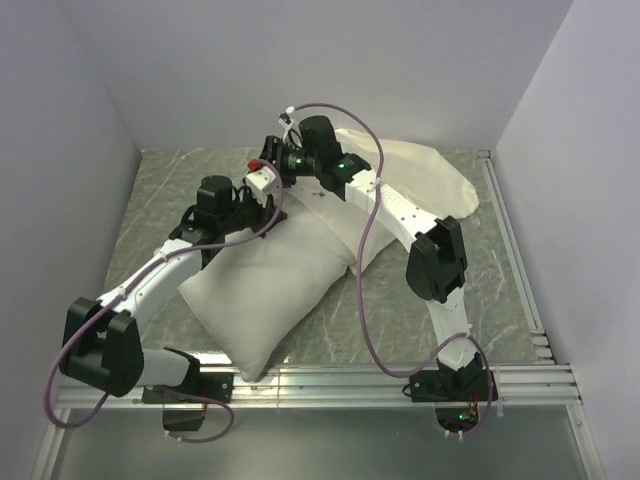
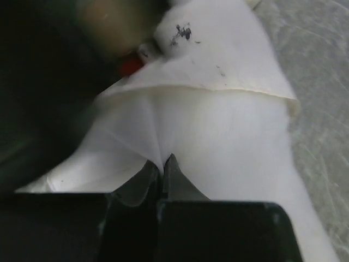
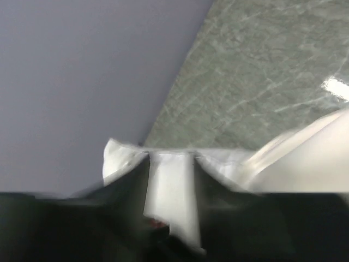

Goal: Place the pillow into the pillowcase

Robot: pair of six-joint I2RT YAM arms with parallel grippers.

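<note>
The plump white pillow lies slanted across the middle of the table. Its far end meets the cream pillowcase, which is spread at the back right. My left gripper is at the pillow's far end. In the left wrist view it is shut on a pinch of white pillow fabric, with creases fanning out from the tips. The pillowcase's cream hem lies just beyond that pinch. My right gripper hovers close by. Its jaws stand apart with a strip of pale pillowcase fabric between them.
Grey walls close the table in on the left, back and right. A metal rail runs along the near edge by the arm bases. A purple cable hangs over the pillow's right side. Marble tabletop shows at the left.
</note>
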